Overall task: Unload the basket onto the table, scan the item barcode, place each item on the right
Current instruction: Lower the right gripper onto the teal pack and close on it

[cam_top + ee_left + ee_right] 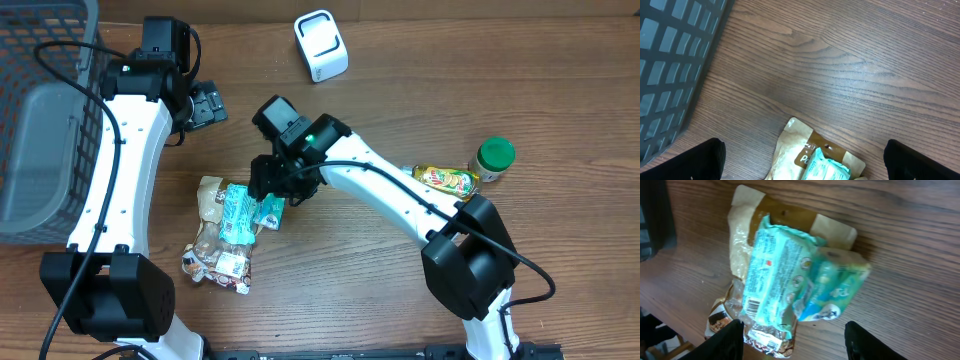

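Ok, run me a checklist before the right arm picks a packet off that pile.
1. Right fingers apart over the pile: ok.
2. Only one packet between them: not ok; the teal packet and a second teal packet overlap.
3. Barcode on the teal packet facing up: ok.
4. Fingers touching the packet: cannot tell.
5. White scanner unobstructed: ok.
6. Left fingers open, away from the pile: ok.

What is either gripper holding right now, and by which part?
Nothing, as far as shows. The left gripper is open and empty; the right gripper straddles the teal packets, jaws apart, not gripping.
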